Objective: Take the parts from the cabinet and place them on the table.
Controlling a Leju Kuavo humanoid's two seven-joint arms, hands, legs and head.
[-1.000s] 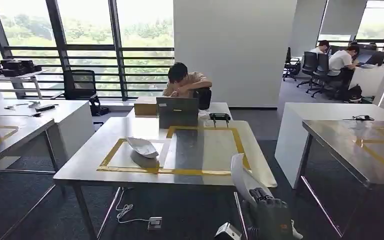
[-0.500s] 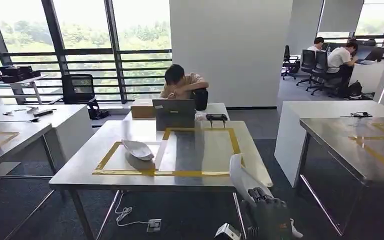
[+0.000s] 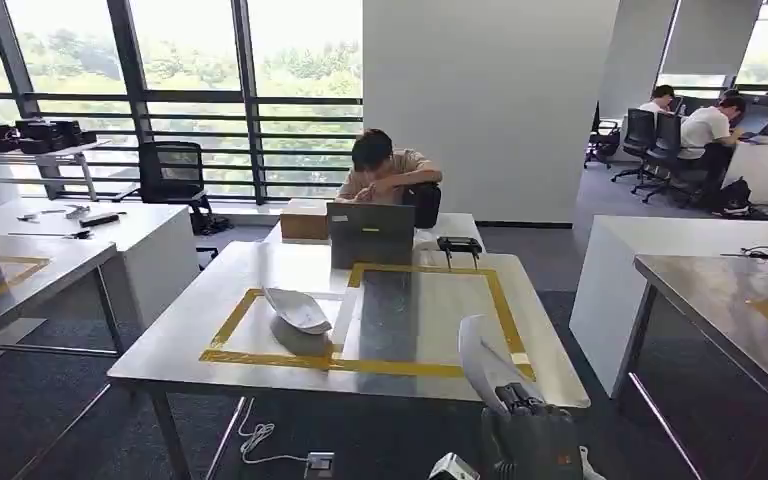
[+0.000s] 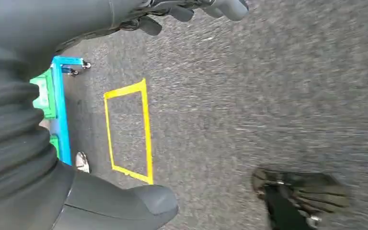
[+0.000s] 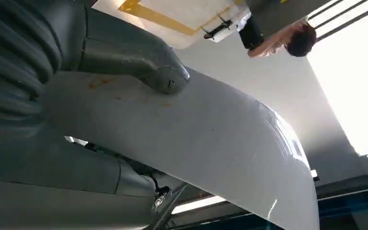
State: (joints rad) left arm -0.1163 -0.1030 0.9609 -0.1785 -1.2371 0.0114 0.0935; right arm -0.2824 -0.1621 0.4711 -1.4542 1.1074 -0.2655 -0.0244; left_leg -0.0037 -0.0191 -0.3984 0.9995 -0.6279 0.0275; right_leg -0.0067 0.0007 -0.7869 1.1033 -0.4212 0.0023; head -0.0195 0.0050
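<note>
A white curved part (image 3: 298, 310) lies on the steel table (image 3: 250, 270), inside the left box of the yellow tape outline (image 3: 360, 364). My right hand (image 3: 528, 435) is low at the table's near right corner and grips a second white curved part (image 3: 482, 362) that stands up from it. In the right wrist view the thumb (image 5: 139, 57) presses on this part's broad white face (image 5: 211, 139). My left hand (image 4: 91, 19) hangs over grey carpet, its fingers and thumb apart with nothing between them.
A person (image 3: 385, 170) sits at the table's far end behind a laptop (image 3: 370, 232), beside a cardboard box (image 3: 304, 220) and a black device (image 3: 458, 244). Other tables stand left (image 3: 30, 260) and right (image 3: 730, 290). A power box (image 3: 318, 463) lies on the floor under the table.
The whole picture has shifted, so the camera has moved; the table now sits a little further right and lower. My right hand still holds the white part.
</note>
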